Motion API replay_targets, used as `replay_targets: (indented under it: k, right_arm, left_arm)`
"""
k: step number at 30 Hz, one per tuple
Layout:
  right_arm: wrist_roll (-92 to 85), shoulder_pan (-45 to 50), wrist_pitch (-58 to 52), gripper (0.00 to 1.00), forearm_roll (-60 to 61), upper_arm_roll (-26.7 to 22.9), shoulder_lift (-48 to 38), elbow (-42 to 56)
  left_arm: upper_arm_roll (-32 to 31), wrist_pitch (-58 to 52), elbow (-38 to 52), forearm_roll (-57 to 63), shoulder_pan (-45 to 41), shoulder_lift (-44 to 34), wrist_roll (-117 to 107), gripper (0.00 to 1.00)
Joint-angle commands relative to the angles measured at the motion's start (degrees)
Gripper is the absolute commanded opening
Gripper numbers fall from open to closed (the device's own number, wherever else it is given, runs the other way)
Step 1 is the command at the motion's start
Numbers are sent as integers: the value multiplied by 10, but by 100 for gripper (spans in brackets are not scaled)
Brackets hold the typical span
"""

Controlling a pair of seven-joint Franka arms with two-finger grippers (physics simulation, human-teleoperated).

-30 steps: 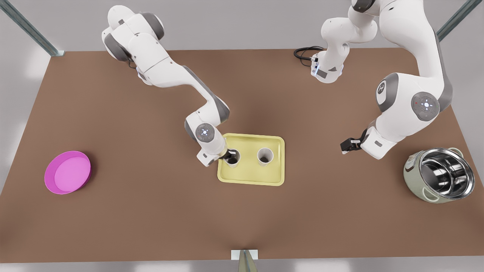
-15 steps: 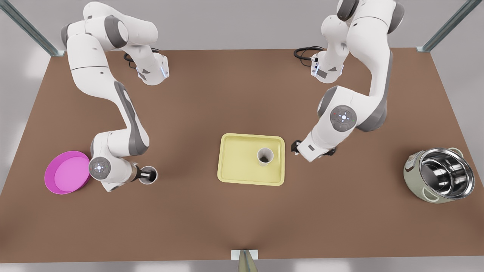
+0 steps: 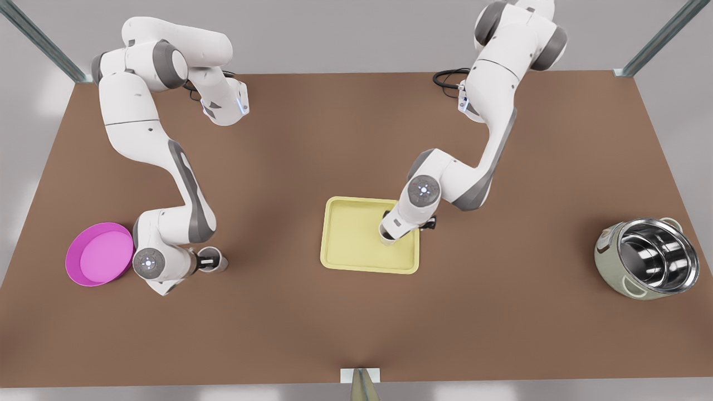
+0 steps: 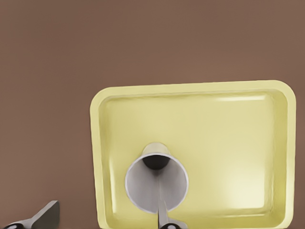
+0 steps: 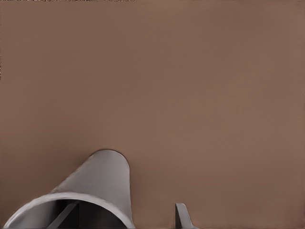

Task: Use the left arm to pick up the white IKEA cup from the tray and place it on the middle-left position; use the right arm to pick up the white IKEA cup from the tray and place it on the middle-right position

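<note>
— Where are the cups?
— One white cup stands upright on the tray, centre of the front view. The left gripper straddles its wall, fingers spread. The other cup stands on bare table at the lower left, and the right gripper is unclenched around its wall.
— Handling?
— Likely light, stiff, smooth. Pinch the rim wall, firmly enough not to slip.

Even, bright overhead light; soft shadows, some glare on the tray
</note>
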Motion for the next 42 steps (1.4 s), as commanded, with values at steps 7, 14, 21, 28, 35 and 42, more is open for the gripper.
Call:
replay_targets:
  k: [7,14,21,28,35,42]
  right_arm:
    - [-134,-4,-122,100,40,2,-70,0]
    - [-8,-5,-250,100,63,-18,-286,23]
    - [-34,-4,-245,100,84,-60,-345,-5]
    - [-35,-5,-239,100,85,-67,-352,-16]
    - [-28,-5,-241,100,85,-67,-351,-15]
    - [-31,-5,-247,100,80,-67,-342,-8]
  left_arm:
    - [0,55,-10,0,-5,25,-91,100]
    - [0,83,-25,1,-8,38,-91,100]
    - [2,100,-54,2,-7,42,-90,100]
    - [2,151,-54,2,-7,62,-99,84]
    - [3,144,-46,1,-5,56,-97,16]
    - [5,29,-44,-5,74,-8,29,16]
